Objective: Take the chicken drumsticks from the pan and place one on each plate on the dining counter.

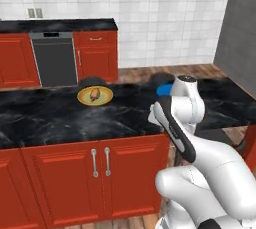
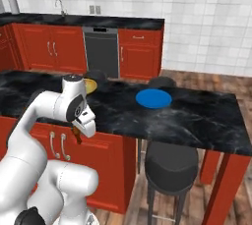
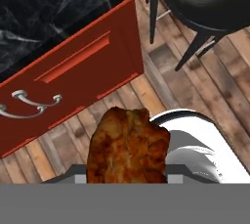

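The gripper point(image 2: 77, 135) is clamped on a chicken drumstick point(image 3: 128, 145), low centre in the hand view, before the red cabinet doors point(image 3: 73, 78). Beyond, upper left in the left base view, another drumstick point(image 1: 94, 94) lies on the yellow plate point(image 1: 104, 96); the blue plate point(image 2: 153, 98) sits mid-counter point(image 2: 197, 116).

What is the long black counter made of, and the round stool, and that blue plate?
The dining counter looks like polished black marble: grey veins and a glossy sheen. The stool seems to have a dark padded seat on thin black legs, probably metal. The blue plate looks smooth and plain, maybe glazed ceramic or plastic; I cannot tell which.
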